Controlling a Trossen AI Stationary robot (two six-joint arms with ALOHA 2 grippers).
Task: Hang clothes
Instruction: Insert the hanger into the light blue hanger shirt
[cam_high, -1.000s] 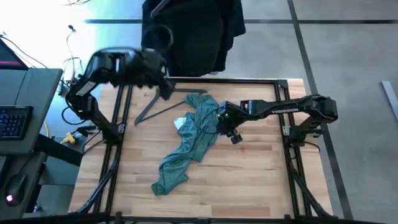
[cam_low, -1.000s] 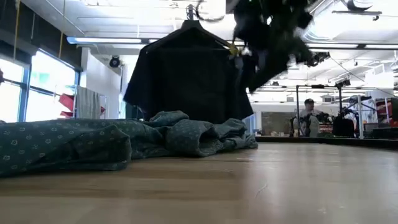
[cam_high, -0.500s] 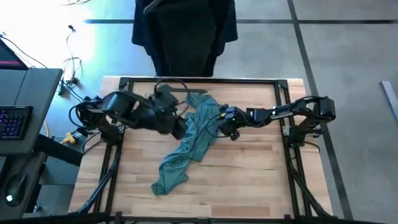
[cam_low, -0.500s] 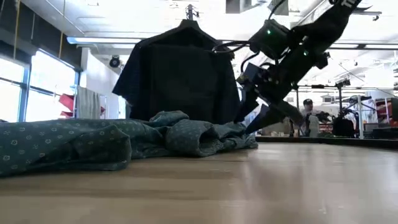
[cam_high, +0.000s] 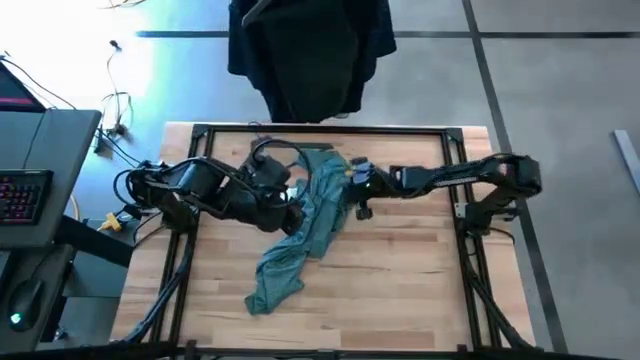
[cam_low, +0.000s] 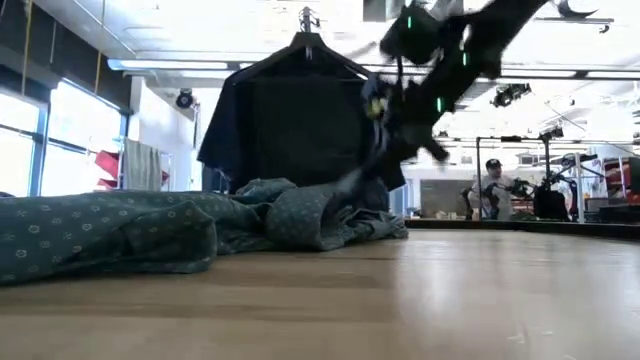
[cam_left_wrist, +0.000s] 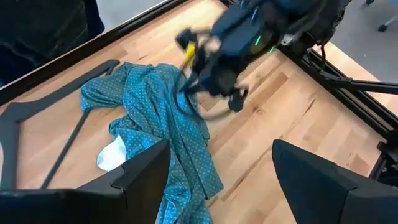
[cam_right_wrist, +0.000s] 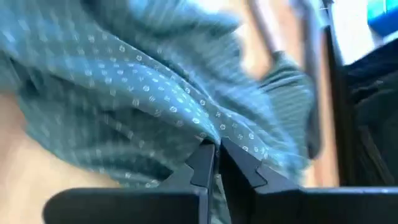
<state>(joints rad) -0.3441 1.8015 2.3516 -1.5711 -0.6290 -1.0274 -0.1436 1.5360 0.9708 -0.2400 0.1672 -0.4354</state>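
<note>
Overhead, right gripper (cam_right_wrist: 214, 163) fingers pinched on teal shirt (cam_high: 300, 230); left gripper (cam_left_wrist: 217, 168) fingers wide apart, empty.

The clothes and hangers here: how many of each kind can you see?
Teal dotted shirt on the table: 1
Dark garment hanging beyond the table: 1
Grey hanger lying on the table: 1
Total: 3

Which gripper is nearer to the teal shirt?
Right. The right gripper is shut on the teal shirt near its upper edge; the left gripper hovers open just above its left side.
</note>
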